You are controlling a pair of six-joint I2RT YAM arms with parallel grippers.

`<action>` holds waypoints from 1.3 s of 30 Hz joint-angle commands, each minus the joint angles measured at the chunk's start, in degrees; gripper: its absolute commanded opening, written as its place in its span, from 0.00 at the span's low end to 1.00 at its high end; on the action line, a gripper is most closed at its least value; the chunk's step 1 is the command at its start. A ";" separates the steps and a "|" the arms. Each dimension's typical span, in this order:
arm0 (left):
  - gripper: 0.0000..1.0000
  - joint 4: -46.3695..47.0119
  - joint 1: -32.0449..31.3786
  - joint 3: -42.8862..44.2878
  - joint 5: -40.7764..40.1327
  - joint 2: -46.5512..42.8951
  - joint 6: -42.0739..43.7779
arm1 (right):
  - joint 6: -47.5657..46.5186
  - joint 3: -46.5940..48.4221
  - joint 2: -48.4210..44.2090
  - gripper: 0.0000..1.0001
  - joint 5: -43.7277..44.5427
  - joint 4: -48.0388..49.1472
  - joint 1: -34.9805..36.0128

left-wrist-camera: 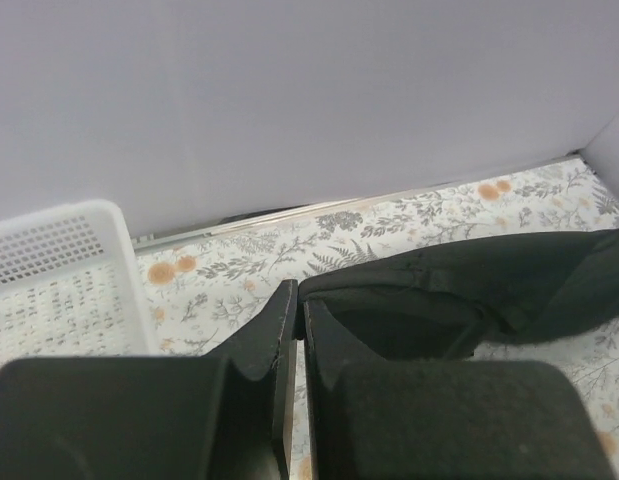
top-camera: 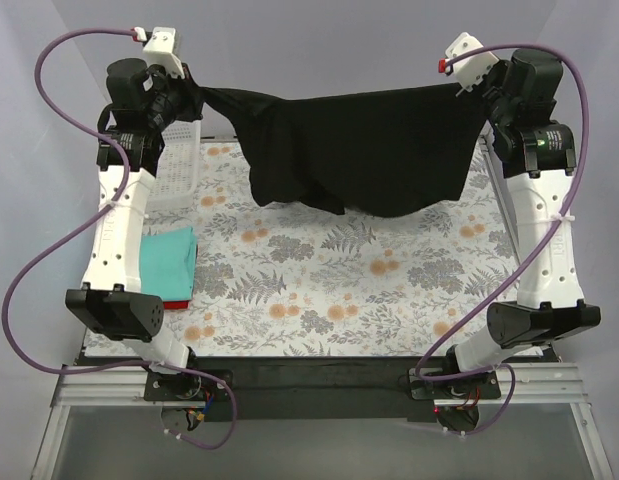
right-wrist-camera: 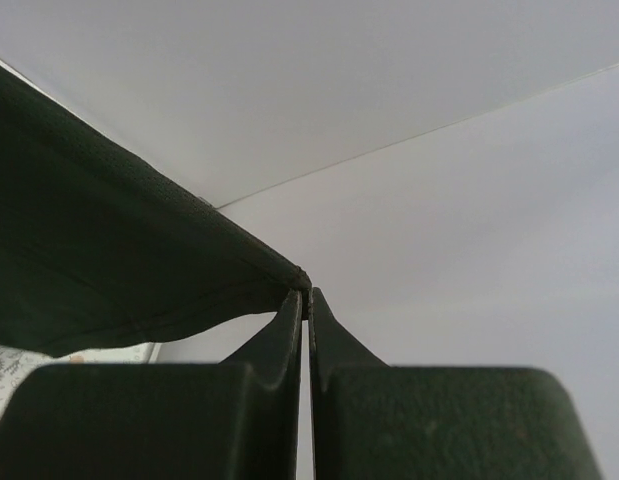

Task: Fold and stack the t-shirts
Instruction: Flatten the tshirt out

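Observation:
A black t-shirt (top-camera: 359, 150) hangs stretched in the air between my two grippers above the far part of the table. My left gripper (top-camera: 194, 95) is shut on its left corner; in the left wrist view the gripper (left-wrist-camera: 299, 300) pinches the dark cloth (left-wrist-camera: 469, 290). My right gripper (top-camera: 467, 85) is shut on its right corner; in the right wrist view the gripper (right-wrist-camera: 306, 292) holds the shirt's edge (right-wrist-camera: 109, 260). A folded teal t-shirt (top-camera: 167, 258) lies at the left on top of a red one (top-camera: 174, 299).
A white perforated basket (top-camera: 179, 165) stands at the far left, also in the left wrist view (left-wrist-camera: 59, 270). The table has a floral cloth (top-camera: 339, 290). White walls close the back and sides.

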 commanded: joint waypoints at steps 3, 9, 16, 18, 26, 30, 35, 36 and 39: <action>0.00 6.85 -0.19 -4.91 2.63 -11.27 -0.20 | 2.91 0.56 -6.37 0.01 1.83 5.06 -0.24; 0.00 14.43 -0.19 -18.64 3.35 -31.31 3.48 | 5.02 -8.30 -20.77 0.01 -0.28 6.72 -0.24; 0.00 22.08 -0.10 -20.62 -1.92 -46.81 6.48 | 5.82 -8.87 -33.73 0.01 -3.27 10.24 -0.24; 0.00 21.91 -0.19 -16.40 -5.51 -44.10 7.44 | 4.86 -4.13 -32.69 0.01 -3.88 10.77 -0.24; 0.00 14.70 -0.19 -9.06 -6.95 -31.87 13.33 | -2.09 -9.80 -25.91 0.01 -8.54 13.14 -0.24; 0.00 15.05 -0.10 -25.55 0.42 -32.74 15.00 | -3.05 -25.49 -26.26 0.01 -12.58 13.76 -0.24; 0.00 17.77 -0.19 -39.64 6.85 -30.20 12.46 | -4.73 -44.24 -26.00 0.01 -15.31 19.63 -0.24; 0.00 18.21 -0.27 -41.14 6.86 -27.32 12.20 | -5.34 -49.49 -25.39 0.01 -16.10 20.26 -0.24; 0.00 19.62 -0.36 -44.06 6.07 -21.34 11.41 | -6.22 -55.77 -21.35 0.01 -18.04 24.12 -0.24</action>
